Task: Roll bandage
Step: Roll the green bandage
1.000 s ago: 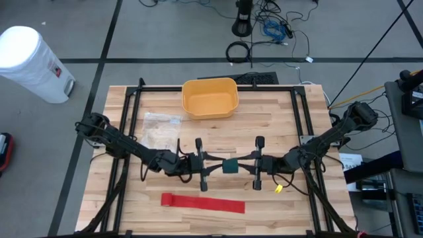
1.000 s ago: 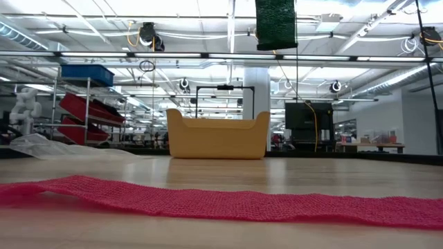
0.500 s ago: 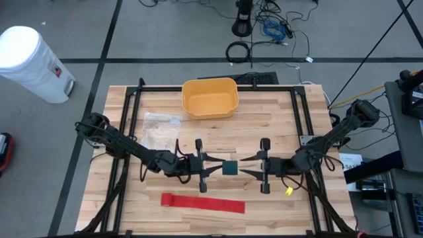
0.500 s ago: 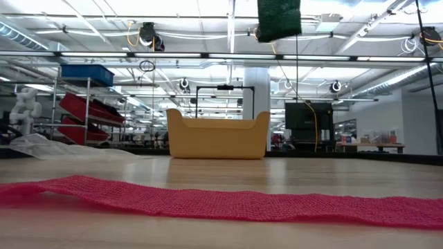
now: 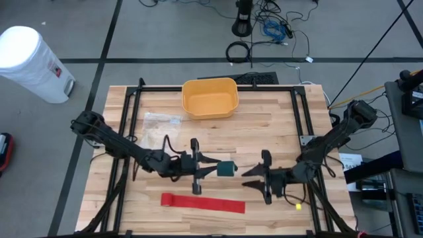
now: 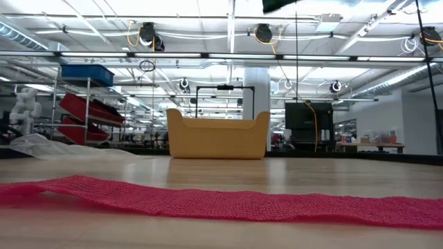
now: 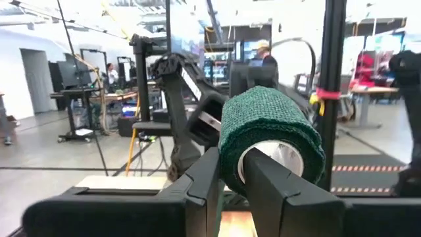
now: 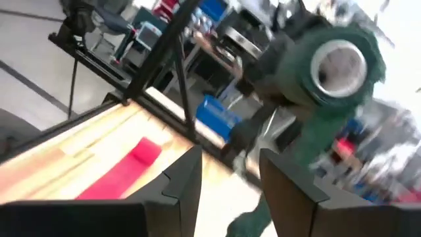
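Observation:
A dark green bandage roll (image 5: pixel 227 168) with a white core (image 7: pixel 279 153) hangs above the table's middle, held by my left gripper (image 5: pixel 215 168), which points level toward the right. In the low view only the roll's bottom (image 6: pixel 280 3) shows at the top edge. My right gripper (image 5: pixel 246 177) stands open a short way to the roll's right and nearer the front, touching nothing; its wrist view shows the roll (image 8: pixel 329 62) ahead of its fingers. A red bandage strip (image 5: pixel 203 202) lies flat on the table near the front edge. My left gripper pinches the roll's wall (image 7: pixel 230 172) between its two fingers, one finger (image 7: pixel 266 181) reaching into the hollow core and the other (image 7: pixel 209 178) outside. The fingers come level from the table's left, along the roll's axis. The roll is lifted clear of the table.
A yellow bin (image 5: pixel 210 98) stands at the far middle of the table. A clear plastic bag (image 5: pixel 158 129) lies at the far left. A black frame (image 5: pixel 301 119) runs round the table. Bare wood lies between the bin and the grippers.
My right gripper has opened, let go of the green roll, rolled its wrist and drawn back toward the table's right and near edge. My left gripper has risen a little with the roll, which has climbed almost out of the low view.

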